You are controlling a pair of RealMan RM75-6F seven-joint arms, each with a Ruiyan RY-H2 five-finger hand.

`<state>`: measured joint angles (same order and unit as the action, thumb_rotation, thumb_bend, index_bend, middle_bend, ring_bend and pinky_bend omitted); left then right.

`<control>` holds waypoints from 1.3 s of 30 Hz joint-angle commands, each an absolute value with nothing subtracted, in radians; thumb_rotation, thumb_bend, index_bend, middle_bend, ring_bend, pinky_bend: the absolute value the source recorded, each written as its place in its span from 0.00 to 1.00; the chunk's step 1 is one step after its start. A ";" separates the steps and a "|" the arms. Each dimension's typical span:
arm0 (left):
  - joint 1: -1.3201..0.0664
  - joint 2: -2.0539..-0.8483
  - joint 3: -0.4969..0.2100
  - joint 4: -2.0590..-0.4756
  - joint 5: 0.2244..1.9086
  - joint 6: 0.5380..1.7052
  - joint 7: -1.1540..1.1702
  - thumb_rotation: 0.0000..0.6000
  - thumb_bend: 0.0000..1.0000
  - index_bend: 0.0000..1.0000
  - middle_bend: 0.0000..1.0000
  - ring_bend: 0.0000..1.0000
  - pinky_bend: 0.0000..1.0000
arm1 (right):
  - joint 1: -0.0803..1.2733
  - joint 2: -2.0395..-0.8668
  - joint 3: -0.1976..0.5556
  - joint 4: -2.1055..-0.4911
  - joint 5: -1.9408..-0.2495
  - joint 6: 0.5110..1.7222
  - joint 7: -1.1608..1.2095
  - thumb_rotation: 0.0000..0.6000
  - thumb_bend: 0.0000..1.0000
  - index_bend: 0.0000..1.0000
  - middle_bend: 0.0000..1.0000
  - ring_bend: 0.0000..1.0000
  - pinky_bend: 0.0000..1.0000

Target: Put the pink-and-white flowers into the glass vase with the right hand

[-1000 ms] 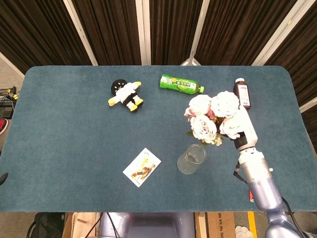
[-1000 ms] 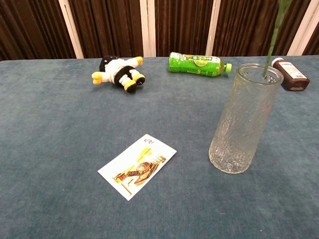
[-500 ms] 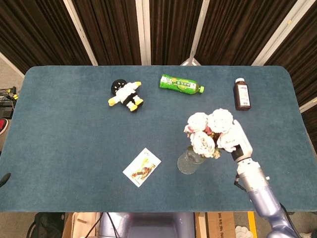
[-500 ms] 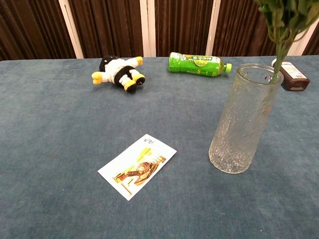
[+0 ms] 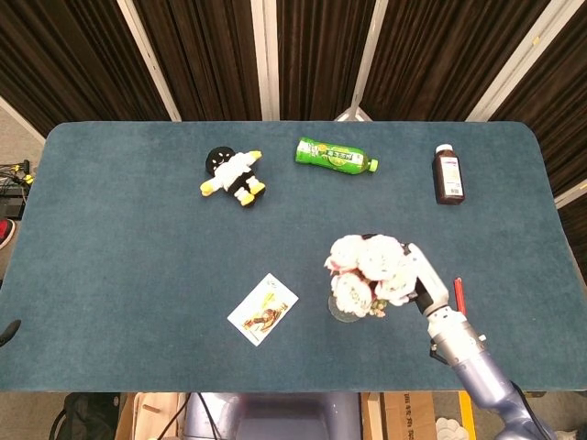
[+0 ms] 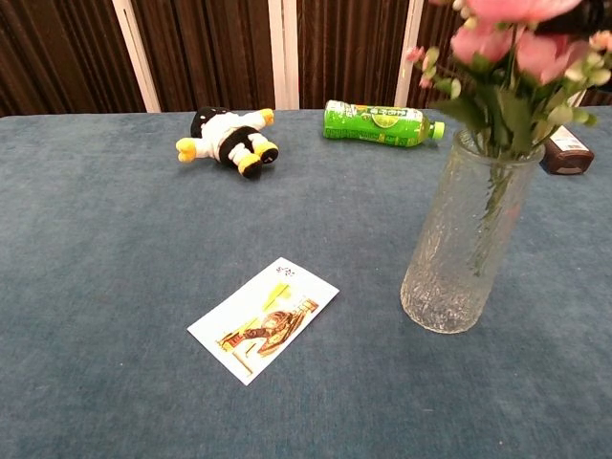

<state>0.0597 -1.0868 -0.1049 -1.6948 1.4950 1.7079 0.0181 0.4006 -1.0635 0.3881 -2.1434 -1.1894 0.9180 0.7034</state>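
The pink-and-white flowers (image 5: 365, 269) stand over the glass vase (image 5: 340, 313), hiding most of it in the head view. In the chest view the green stems reach down inside the ribbed glass vase (image 6: 467, 239), with the blooms (image 6: 516, 43) just above its rim. My right hand (image 5: 420, 283) holds the bunch from its right side, partly hidden behind the blooms. The chest view does not plainly show this hand. The tip of my left hand appears at the left edge of the head view.
On the blue table (image 5: 119, 238) a penguin plush (image 5: 234, 176) and a green bottle (image 5: 335, 156) lie at the back, a brown bottle (image 5: 448, 174) at the back right. A picture card (image 5: 263, 308) lies left of the vase. A red pen (image 5: 459, 295) lies beside my right wrist.
My right hand has lowered the flowers and drawn them toward me and leftward. The stems have gone from the vase's rim down into it. The red pen has come into sight.
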 commanded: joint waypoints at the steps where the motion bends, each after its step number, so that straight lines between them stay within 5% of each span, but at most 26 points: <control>1: 0.060 -1.087 -0.105 -1.695 1.495 1.708 0.019 1.00 0.20 0.15 0.00 0.00 0.00 | 0.404 -1.032 0.378 -2.133 -1.225 0.892 0.730 1.00 0.23 0.23 0.12 0.13 0.03; 8: 0.060 -1.087 -0.107 -1.695 1.491 1.709 0.020 1.00 0.20 0.15 0.00 0.00 0.00 | 0.381 -0.911 0.365 -2.134 -1.288 0.868 0.758 1.00 0.13 0.07 0.04 0.06 0.00; 17: 0.061 -1.085 -0.104 -1.701 1.495 1.709 0.015 1.00 0.20 0.16 0.00 0.00 0.00 | 0.276 -0.691 0.274 -2.085 -1.461 0.901 0.761 1.00 0.12 0.06 0.04 0.06 0.00; 22: 0.064 -1.083 -0.104 -1.705 1.498 1.715 0.010 1.00 0.20 0.16 0.00 0.00 0.00 | 0.198 -0.633 0.238 -2.021 -1.526 1.034 0.759 1.00 0.12 0.06 0.04 0.07 0.03; 29: 0.072 -1.075 -0.103 -1.708 1.501 1.726 -0.011 1.00 0.20 0.16 0.00 0.00 0.00 | 0.040 -0.847 0.222 -1.946 -1.442 1.466 0.265 1.00 0.12 0.06 0.04 0.10 0.02; 39: 0.081 -1.045 -0.098 -1.711 1.488 1.717 -0.038 1.00 0.20 0.16 0.00 0.00 0.00 | -0.055 -1.202 0.105 -1.674 -1.644 1.737 -0.124 1.00 0.12 0.06 0.04 0.09 0.00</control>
